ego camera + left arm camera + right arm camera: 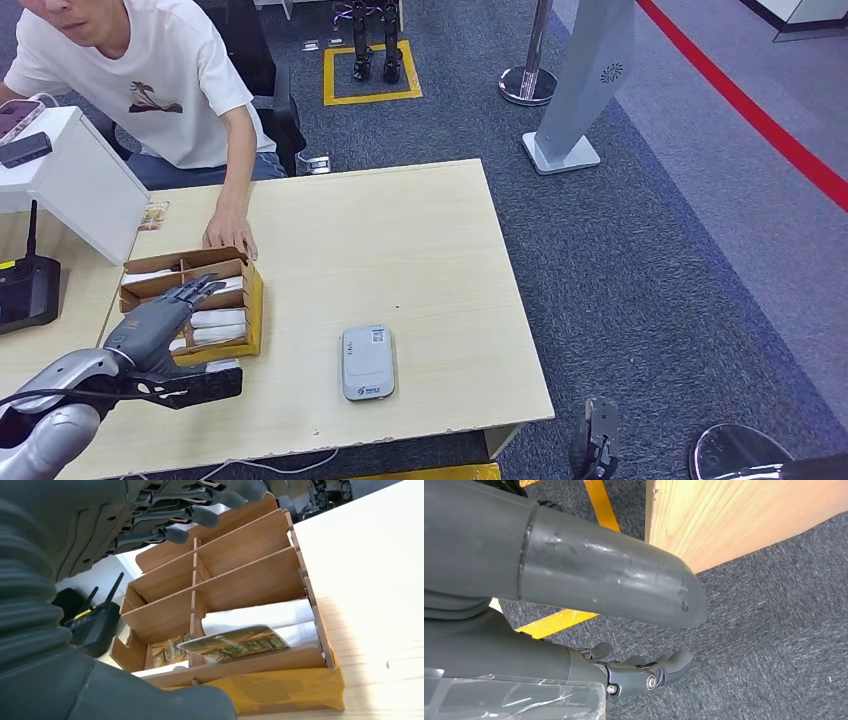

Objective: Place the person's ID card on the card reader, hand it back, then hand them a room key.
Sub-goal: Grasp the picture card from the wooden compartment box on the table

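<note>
A wooden divided box [250,300] at the table's left holds white card sleeves [218,320]. My left hand [165,318] hovers over it with fingers stretched out and apart, holding nothing. In the left wrist view the fingers [195,515] reach above the box [250,580], where a patterned card [235,642] lies on white sleeves in the nearest compartment. The grey card reader [368,362] lies near the table's front edge with nothing on it. My right hand [597,440] hangs beside the table's front corner, its fingers [644,672] loose and empty. The person's hand [230,235] rests on the table just behind the box.
The person in a white T-shirt [150,90] sits behind the table's far left. A white box [70,185] and a black radio in its charger [25,290] stand at the left. A small packet [153,215] lies near the white box. A stanchion base [527,85] and a sign stand [575,120] sit on the carpet beyond.
</note>
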Controlling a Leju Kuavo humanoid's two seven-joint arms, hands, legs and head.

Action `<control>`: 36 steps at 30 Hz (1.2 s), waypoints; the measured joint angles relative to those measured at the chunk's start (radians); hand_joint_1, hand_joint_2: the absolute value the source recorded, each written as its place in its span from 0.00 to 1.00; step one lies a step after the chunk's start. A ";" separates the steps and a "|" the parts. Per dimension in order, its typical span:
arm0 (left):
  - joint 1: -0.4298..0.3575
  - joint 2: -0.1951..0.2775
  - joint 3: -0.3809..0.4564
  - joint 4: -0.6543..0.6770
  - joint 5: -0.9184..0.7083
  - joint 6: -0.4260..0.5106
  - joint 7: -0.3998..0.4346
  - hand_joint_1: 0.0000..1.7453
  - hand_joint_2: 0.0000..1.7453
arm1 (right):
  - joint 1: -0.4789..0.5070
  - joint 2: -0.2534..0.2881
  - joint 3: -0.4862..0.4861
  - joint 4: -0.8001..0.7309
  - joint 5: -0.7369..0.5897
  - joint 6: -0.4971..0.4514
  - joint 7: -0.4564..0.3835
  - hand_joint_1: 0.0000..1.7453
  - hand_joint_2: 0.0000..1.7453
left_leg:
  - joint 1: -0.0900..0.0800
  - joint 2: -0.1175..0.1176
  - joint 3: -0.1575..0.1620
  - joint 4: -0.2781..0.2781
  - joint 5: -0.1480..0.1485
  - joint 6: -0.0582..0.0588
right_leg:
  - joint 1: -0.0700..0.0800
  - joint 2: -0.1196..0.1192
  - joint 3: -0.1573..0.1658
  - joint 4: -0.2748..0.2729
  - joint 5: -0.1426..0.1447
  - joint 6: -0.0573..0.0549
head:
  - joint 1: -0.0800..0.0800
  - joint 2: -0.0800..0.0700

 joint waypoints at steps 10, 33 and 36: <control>0.000 0.045 0.000 0.000 0.034 -0.027 0.010 0.00 1.00 | 0.000 0.000 0.000 0.000 -0.002 0.000 0.000 0.00 0.00 | 0.000 0.000 0.000 0.000 0.000 0.000 | 0.000 0.000 0.000 0.000 0.000 0.000 | 0.000 0.000; 0.000 0.094 0.002 -0.019 0.102 -0.064 0.021 0.00 1.00 | 0.000 0.000 0.000 0.000 -0.011 0.001 -0.002 0.00 0.00 | 0.000 0.000 0.000 0.000 0.000 0.000 | 0.000 0.000 0.000 0.000 0.000 0.000 | 0.000 0.000; 0.000 0.096 0.002 -0.024 0.133 -0.077 0.016 0.00 1.00 | 0.000 0.000 0.000 0.000 -0.011 0.001 -0.001 0.00 0.00 | 0.000 0.000 0.000 0.000 0.000 0.000 | 0.000 0.000 0.000 0.000 0.000 0.000 | 0.000 0.000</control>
